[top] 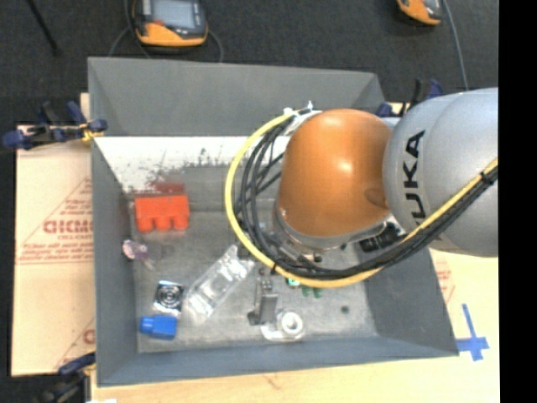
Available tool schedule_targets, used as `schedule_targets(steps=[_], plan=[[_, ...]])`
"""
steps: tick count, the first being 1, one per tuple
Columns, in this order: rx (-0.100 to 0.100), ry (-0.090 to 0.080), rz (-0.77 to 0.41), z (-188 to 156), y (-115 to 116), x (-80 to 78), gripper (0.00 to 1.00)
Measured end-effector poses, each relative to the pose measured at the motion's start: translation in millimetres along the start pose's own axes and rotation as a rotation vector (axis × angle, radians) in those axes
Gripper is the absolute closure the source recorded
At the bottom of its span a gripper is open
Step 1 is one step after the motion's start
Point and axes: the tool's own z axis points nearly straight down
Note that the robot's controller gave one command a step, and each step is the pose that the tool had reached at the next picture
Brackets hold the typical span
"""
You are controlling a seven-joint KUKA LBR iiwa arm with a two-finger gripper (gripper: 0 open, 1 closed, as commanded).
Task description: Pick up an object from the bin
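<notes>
Camera view: six loose things counted on the floor of the grey bin point(235, 99), one of each kind.
- one orange-red block point(159, 212), far left, near the back wall
- one small pale purple piece point(134, 248), just in front of the block
- one round silver metal piece point(169, 295), front left
- one blue piece point(158, 327), just beside the silver piece, at the front edge
- one clear plastic packet point(216, 282), lying slantwise mid-floor
- one white ring point(288, 324), front centre

The arm's orange cover point(336, 175) and looped cables point(239, 225) hide the back and middle of the bin's right half. The gripper point(263, 307) hangs low between the packet and the ring, near both. Cannot tell whether it is spread or pressed together, nor whether it touches or holds anything.
</notes>
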Motion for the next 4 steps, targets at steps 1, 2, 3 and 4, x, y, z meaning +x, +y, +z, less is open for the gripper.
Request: schedule_targets(steps=[1, 2, 3, 4], plan=[[0.002, -0.002, -0.169, 70.6, -16.3, 0.0, 0.00], [0.001, -0.006, -0.534, 156.0, 19.7, -72.5, 0.00], [-0.001, -0.007, -0.530, 153.9, 20.1, -72.9, 1.00], [0.002, -0.014, -0.483, 30.6, 23.9, -92.5, 1.00]])
